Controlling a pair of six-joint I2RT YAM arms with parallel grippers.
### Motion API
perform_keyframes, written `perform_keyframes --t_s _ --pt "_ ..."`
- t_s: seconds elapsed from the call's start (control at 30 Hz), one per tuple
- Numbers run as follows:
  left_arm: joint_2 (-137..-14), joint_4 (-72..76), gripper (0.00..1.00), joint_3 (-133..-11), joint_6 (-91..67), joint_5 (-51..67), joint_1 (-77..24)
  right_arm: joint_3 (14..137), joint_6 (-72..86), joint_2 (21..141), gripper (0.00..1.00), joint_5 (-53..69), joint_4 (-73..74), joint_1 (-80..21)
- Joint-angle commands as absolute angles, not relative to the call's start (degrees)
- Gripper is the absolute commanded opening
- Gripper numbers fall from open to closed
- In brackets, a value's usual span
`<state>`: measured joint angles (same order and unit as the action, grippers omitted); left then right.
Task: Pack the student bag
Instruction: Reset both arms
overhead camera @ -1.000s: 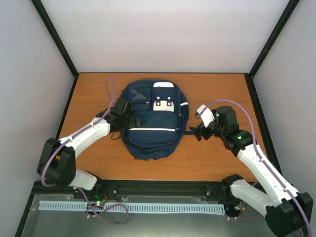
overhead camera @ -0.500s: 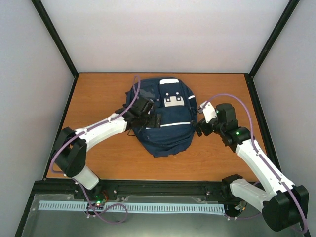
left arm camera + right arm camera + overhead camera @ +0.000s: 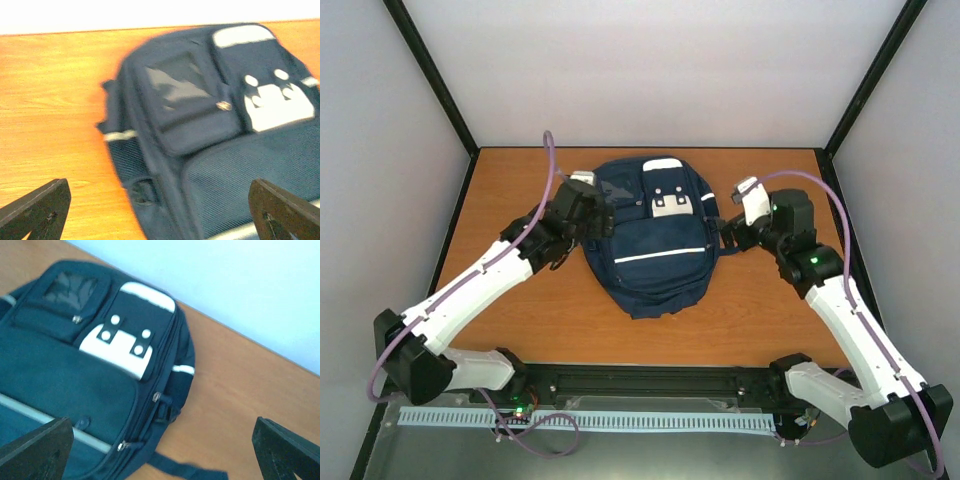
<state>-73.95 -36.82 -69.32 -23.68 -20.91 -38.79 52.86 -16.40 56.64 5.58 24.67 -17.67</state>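
I see the student bag lying flat on the wooden table, roughly in the middle and a little toward the far side, front face up. Its thin white stripe runs across the lower half and the white-grey patch sits near its far end. My left gripper hangs over the bag's far left corner. In the left wrist view its fingers stand spread wide at the 2 bottom corners, holding nothing, with the front pocket beyond them. My right gripper is just beside the bag's right edge. Its fingers are spread wide too and grip nothing, and a dark strap trails onto the wood between them. From above I cannot tell whether either gripper touches the fabric, and both wrist views are blurred
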Motion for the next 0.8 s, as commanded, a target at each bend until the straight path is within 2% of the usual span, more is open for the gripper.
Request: perform_keyframes --t_s 0.0,0.1,0.17,0.27,0.37,0.43,0.5,0.6,0.77 --pt "-74.3 -42.3 1.00 -72.1 -25.8 -40.2 -34.8 58.1 -14.1 57.2 1.00 6.5 22.7 -15.8" --pt "-76.4 -45.2 1.00 -72.1 -29.4 -34.3 -30.0 57.5 -13.9 56.4 1.00 3.0 20.5 -15.7" --pt "-76.8 -43.8 1.00 -71.3 -26.1 -28.6 -28.9 58.0 -15.0 58.5 1.00 0.6 21.8 -15.7" --pt "-74.9 -39.3 1.00 -68.4 -22.0 -27.2 -28.9 61.3 -15.7 63.9 1.00 -3.7 27.4 -15.6" --pt "-71.7 -35.6 1.00 -65.3 -20.3 -26.0 -28.8 60.0 -15.1 64.9 1.00 7.6 28.0 -14.2" --pt "-70.1 -34.9 1.00 -64.4 -19.5 -24.4 -28.8 55.1 -12.3 61.3 1.00 11.5 22.5 -14.0" --pt "-68.8 -34.4 1.00 -63.3 -19.1 -23.0 -28.8 49.2 -6.6 58.8 1.00 4.8 14.8 -14.0" --pt "-67.6 -34.3 1.00 -62.6 -18.1 -21.9 -28.8 50.0 0.6 59.4 1.00 -4.4 14.2 -14.0" --pt "-66.4 -33.5 1.00 -62.1 -17.0 -21.0 -28.7 49.1 -0.2 59.2 1.00 -1.6 15.5 -14.0"
